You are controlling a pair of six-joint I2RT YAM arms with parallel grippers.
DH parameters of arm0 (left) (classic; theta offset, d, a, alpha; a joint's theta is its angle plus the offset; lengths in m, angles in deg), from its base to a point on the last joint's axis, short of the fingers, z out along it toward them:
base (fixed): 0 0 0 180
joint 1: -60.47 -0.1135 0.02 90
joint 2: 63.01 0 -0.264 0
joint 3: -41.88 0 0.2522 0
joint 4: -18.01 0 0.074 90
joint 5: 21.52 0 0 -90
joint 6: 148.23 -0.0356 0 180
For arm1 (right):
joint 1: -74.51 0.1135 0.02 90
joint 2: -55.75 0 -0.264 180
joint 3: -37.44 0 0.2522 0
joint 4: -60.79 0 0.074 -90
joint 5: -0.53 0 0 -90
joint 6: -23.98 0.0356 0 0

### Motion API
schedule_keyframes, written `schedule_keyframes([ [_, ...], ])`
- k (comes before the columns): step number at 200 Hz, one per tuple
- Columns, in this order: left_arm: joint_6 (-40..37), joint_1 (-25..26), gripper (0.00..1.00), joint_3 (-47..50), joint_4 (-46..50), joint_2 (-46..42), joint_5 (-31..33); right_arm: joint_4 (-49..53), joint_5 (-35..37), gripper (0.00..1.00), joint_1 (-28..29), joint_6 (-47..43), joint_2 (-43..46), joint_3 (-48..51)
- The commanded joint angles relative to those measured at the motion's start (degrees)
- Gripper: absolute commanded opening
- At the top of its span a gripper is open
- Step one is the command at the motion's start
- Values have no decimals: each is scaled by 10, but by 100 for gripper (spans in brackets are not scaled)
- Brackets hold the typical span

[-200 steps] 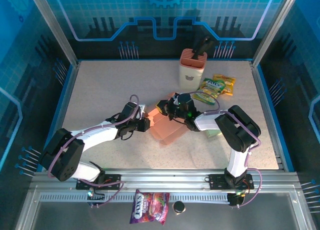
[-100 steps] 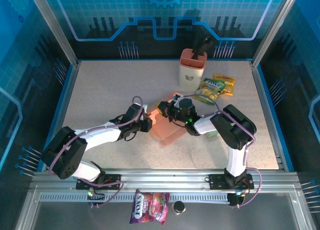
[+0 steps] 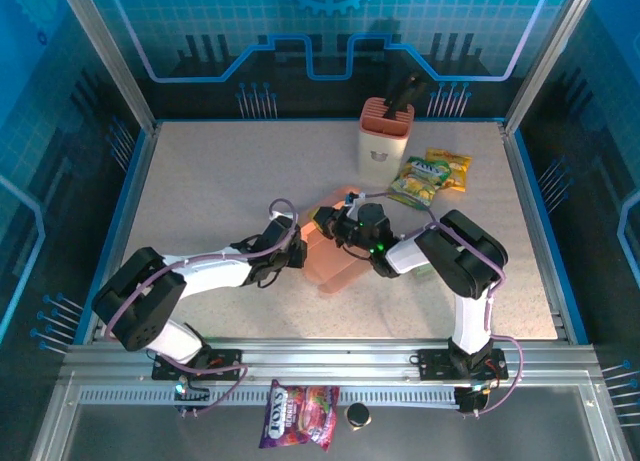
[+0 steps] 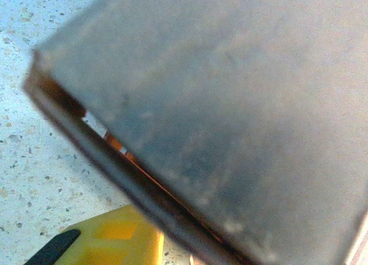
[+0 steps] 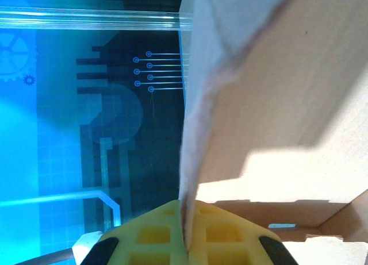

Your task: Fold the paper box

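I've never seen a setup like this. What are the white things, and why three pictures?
Those are two white robot arms bolted at the table's near edge, each ending in a two-finger gripper. The wide picture comes from a fixed camera above and behind them; the other two come from cameras on the wrists. On the speckled table are a salmon-pink paper box, a pink holder with a dark handle and green and yellow snack packets. The right gripper is shut on a flap of the box. The left gripper is at the box's left edge; whether it grips I cannot tell.
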Motion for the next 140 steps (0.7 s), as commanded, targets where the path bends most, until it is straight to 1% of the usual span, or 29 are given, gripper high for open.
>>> schedule_keyframes([
  [1, 17, 2, 27, -15, -7, 5, 37, -3, -3, 0, 8, -29, -27, 22],
  [54, 24, 6, 28, -34, 6, 23, 53, -15, -2, 0, 9, -22, -36, 27],
  [90, 39, 9, 27, -49, 11, 39, 80, -14, -3, 0, 10, -18, -34, 26],
  [124, 49, 11, 22, -54, 5, 54, 92, -8, -4, 0, 11, -14, -29, 26],
  [140, 51, 11, 17, -57, 0, 60, 93, -5, -2, 0, 11, -12, -28, 25],
])
